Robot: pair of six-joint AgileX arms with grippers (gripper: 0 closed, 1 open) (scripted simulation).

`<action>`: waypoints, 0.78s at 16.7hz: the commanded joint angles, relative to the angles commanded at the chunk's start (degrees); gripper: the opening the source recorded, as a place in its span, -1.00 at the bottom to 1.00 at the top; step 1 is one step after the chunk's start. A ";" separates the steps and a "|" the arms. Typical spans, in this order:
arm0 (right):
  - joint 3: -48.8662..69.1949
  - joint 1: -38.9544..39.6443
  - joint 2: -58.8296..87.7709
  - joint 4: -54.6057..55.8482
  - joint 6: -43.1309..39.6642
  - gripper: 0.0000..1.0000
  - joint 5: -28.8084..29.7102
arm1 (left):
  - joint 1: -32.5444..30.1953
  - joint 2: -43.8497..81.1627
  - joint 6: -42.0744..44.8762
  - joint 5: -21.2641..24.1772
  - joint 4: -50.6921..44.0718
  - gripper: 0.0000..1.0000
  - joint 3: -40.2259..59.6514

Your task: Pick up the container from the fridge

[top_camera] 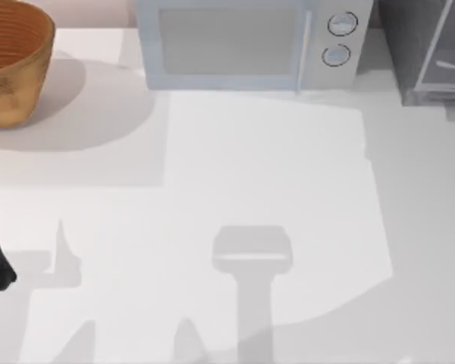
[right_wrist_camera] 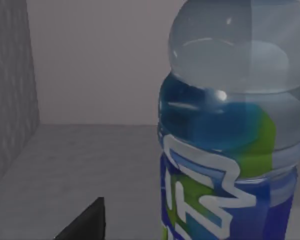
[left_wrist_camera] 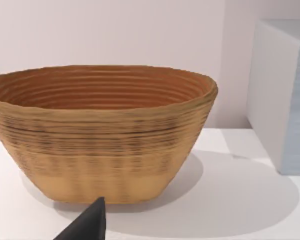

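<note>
Clearly the step in hand is the approach for the grasp; the container (right_wrist_camera: 225, 145) stands upright on the shadowed table beside the fridge (top_camera: 428, 49), very close before the right gripper (right_wrist_camera: 85, 225), a little to one side of its dark finger; whether this gripper is released or clenched I cannot tell; next it should center on the bottle body and close; the left gripper (left_wrist_camera: 87, 225) waits near the basket (left_wrist_camera: 102, 132).

Bright, even light; soft grey shadows on the white table (top_camera: 288, 189), slight blur.
</note>
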 joint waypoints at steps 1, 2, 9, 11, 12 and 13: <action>0.19 0.04 0.16 -0.15 -0.01 1.00 0.01 | 0.00 0.00 0.00 0.00 0.00 1.00 0.00; 0.98 0.16 0.76 -0.61 -0.02 1.00 0.08 | 0.00 0.00 0.00 0.00 0.00 1.00 0.00; 15.87 1.63 8.00 -7.92 -0.09 1.00 1.59 | 0.00 0.00 0.00 0.00 0.00 1.00 0.00; 16.97 1.80 8.58 -8.69 -0.11 1.00 1.76 | 0.00 0.00 0.00 0.00 0.00 1.00 0.00; 16.97 1.80 8.58 -8.69 -0.11 1.00 1.76 | 0.00 0.00 0.00 0.00 0.00 1.00 0.00; 16.97 1.80 8.58 -8.69 -0.11 1.00 1.76 | 0.00 0.00 0.00 0.00 0.00 1.00 0.00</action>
